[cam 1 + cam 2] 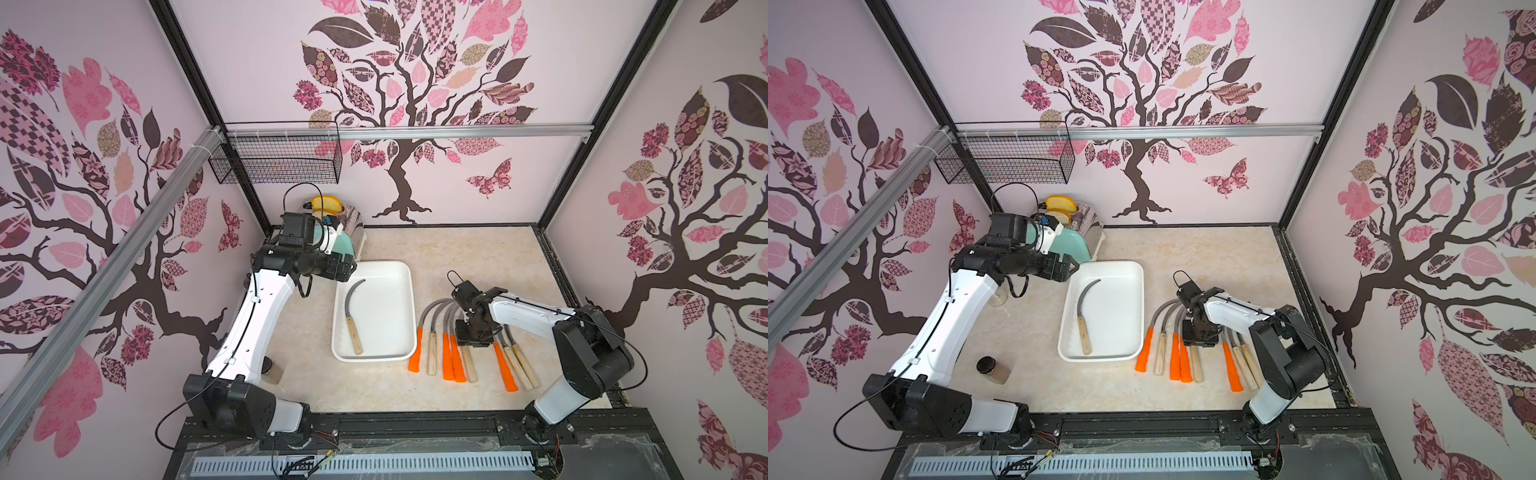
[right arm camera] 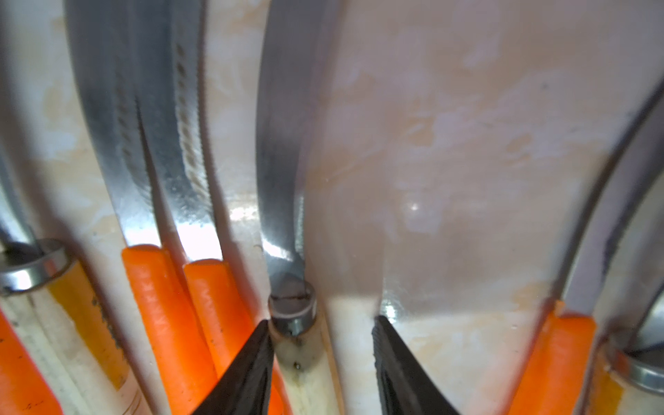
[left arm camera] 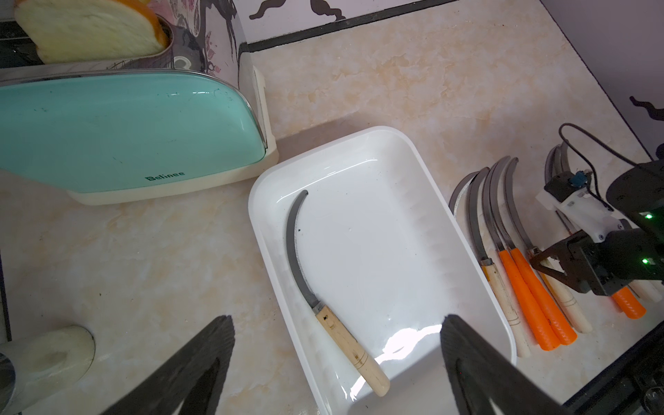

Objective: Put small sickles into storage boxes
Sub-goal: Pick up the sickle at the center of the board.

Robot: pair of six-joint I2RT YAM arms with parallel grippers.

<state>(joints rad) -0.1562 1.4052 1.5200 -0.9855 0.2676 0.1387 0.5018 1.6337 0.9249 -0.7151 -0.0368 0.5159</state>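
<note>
Right wrist: wooden-handled sickle between parted right fingers — one touching, ungripped; left fingers spread.

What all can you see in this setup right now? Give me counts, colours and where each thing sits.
white tray: one, white, middle of the table.
sickle in the tray: one, grey blade, pale wooden handle, lying flat inside.
orange-handled sickles: four, grey blades, in a row on the table beside the tray, on the right arm's side.
wooden-handled sickles: four, pale handles, mixed into that same row.
toaster: one, teal, back corner behind the tray.
bread slices: two, pale with orange crust, standing in the toaster.
wire basket: one, black, hung on the back rail.
jar: one, dark lid, near the left arm's base.
left gripper: open, above the tray's far corner.
right gripper: jaws apart, straddling a wooden handle in the row.
</note>
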